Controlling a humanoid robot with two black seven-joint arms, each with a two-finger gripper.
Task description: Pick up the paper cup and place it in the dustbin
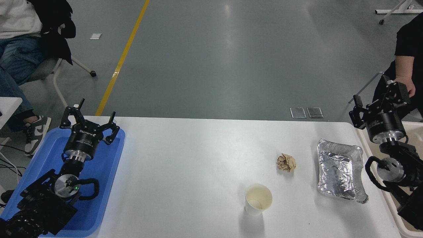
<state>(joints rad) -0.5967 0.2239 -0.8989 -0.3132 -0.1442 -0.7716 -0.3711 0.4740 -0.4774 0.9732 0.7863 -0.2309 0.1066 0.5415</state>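
Head view shows the paper cup (258,199) upright near the desk's (198,158) front edge, empty. My right end effector (380,99), spread open and holding nothing, hangs at the far right over the dustbin (361,138), well apart from the cup. I should swing left past the foil tray (340,175), also empty, and close gently around the cup's wall. My left end effector (88,117) sits open over the blue tray (105,165).

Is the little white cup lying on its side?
No, the paper cup stands upright on the table, its open mouth facing up.
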